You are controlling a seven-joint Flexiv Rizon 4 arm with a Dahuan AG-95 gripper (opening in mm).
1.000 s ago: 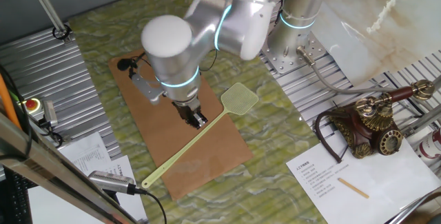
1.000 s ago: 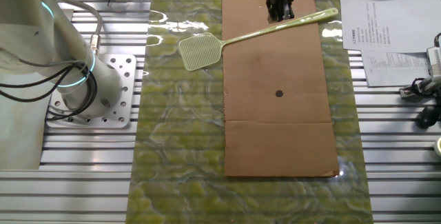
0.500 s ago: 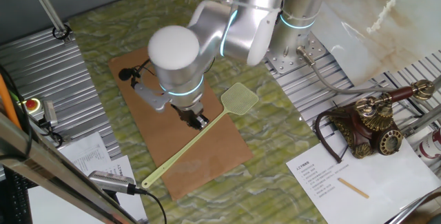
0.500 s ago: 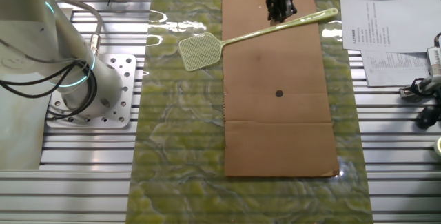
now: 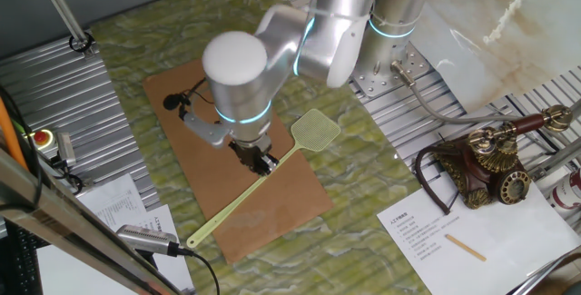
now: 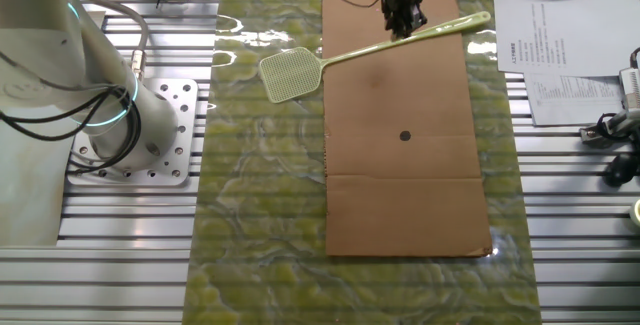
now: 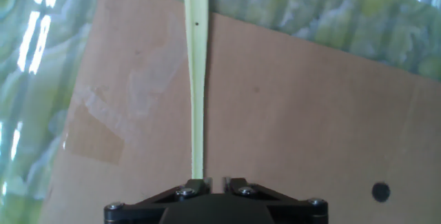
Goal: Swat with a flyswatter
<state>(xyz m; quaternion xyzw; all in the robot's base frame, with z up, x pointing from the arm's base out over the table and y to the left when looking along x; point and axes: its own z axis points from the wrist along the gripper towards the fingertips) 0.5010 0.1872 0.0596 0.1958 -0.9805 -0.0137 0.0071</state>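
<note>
Hand view: tool [image 7: 212, 181] low over the flyswatter [image 7: 196, 79] handle, fingers close together; can't tell if it's pinching it.
Flyswatter lies diagonally across the brown board [image 6: 420, 185], mesh head off the board edge on the green mat [image 6: 260, 215].

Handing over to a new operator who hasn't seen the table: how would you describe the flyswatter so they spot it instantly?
Find the brown board lying on the green marbled mat. Across the board's end, under the gripper, lies the flyswatter: a long, thin strip running off the board onto the mat. It is the only pale yellow-green thing there, ending in a small squarish mesh head; the small tan stick lies apart on a paper sheet.
</note>
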